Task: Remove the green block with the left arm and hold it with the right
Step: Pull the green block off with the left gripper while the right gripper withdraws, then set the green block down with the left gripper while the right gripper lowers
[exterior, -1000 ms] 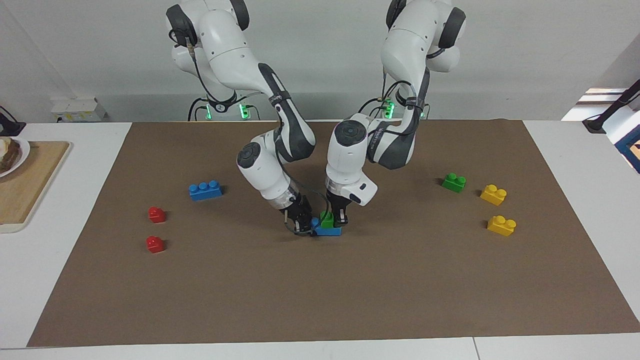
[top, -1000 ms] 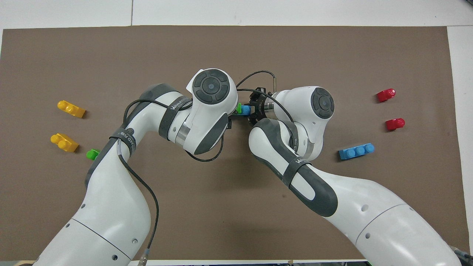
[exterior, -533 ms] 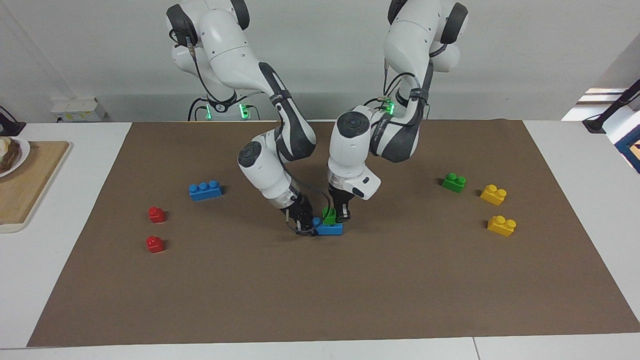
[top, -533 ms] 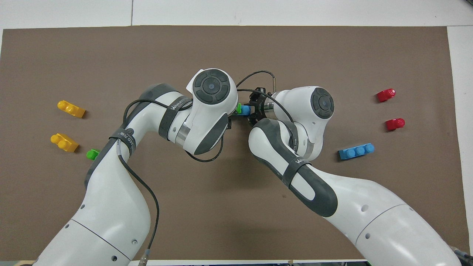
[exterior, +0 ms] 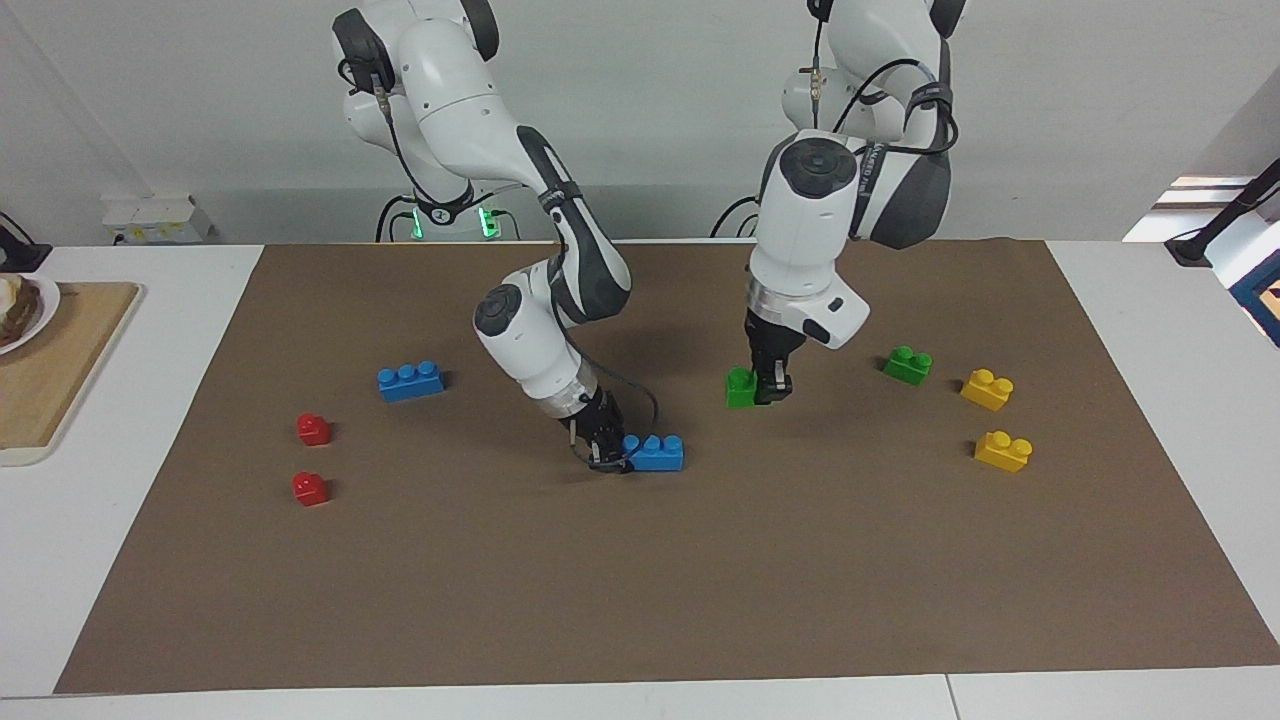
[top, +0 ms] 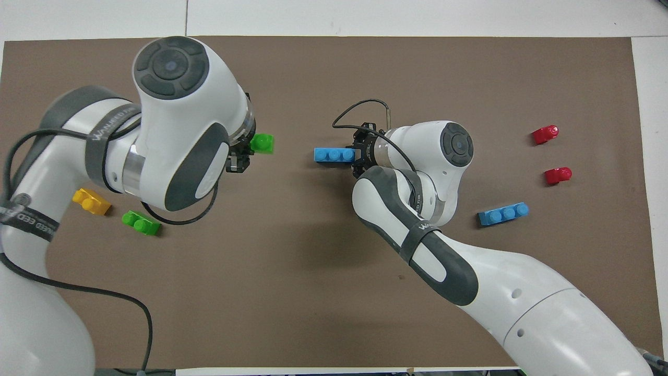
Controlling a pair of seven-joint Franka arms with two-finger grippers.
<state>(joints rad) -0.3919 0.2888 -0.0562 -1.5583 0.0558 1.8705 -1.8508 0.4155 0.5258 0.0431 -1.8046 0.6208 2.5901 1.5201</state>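
The green block (exterior: 741, 388) (top: 262, 143) hangs from my left gripper (exterior: 765, 392) (top: 245, 151), which is shut on one end of it, up over the brown mat (exterior: 640, 600) toward the left arm's end. It is apart from the blue three-stud brick (exterior: 655, 452) (top: 334, 155) that lies on the mat near the middle. My right gripper (exterior: 605, 455) (top: 360, 155) is low at the mat, shut on one end of that blue brick.
A second green brick (exterior: 908, 364) (top: 140, 222) and two yellow bricks (exterior: 987, 388) (exterior: 1003, 450) lie toward the left arm's end. Another blue brick (exterior: 410, 381) and two red pieces (exterior: 313, 429) (exterior: 309, 488) lie toward the right arm's end. A wooden board (exterior: 60, 360) sits off the mat there.
My left gripper pulled the green block off the blue brick, rose and carried it toward the left arm's end. The right gripper kept the blue brick down in place.
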